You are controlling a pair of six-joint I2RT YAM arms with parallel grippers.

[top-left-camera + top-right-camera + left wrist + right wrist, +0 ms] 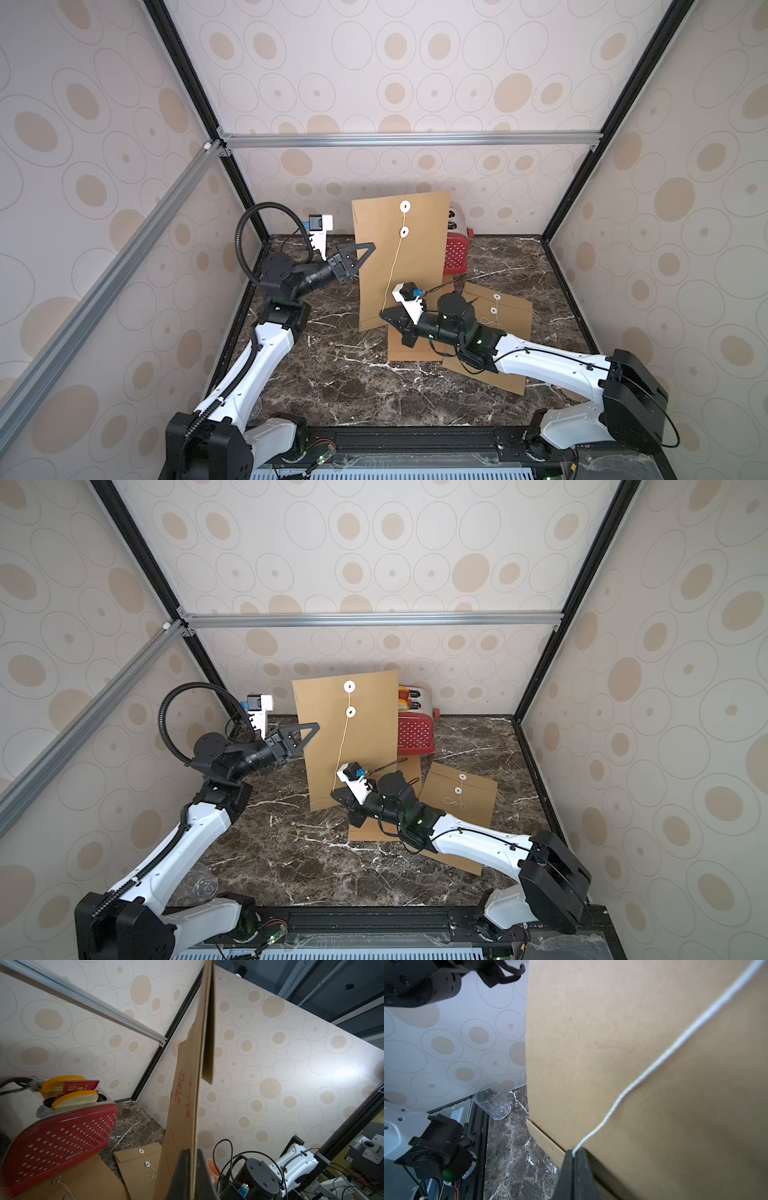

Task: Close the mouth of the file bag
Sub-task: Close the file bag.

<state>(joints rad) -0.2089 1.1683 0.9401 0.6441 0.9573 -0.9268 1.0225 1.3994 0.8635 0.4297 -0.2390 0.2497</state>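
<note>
The left gripper is clamped on the file bag's side edge to hold it upright. The right gripper pinches the string shut, stretched taut upward from its tips, probably for winding round the button.

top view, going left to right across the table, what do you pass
left gripper → upright file bag it grips → red toaster → flat file bag. The right gripper, pinching the string, overlaps the upright file bag, so it is left out.
</note>
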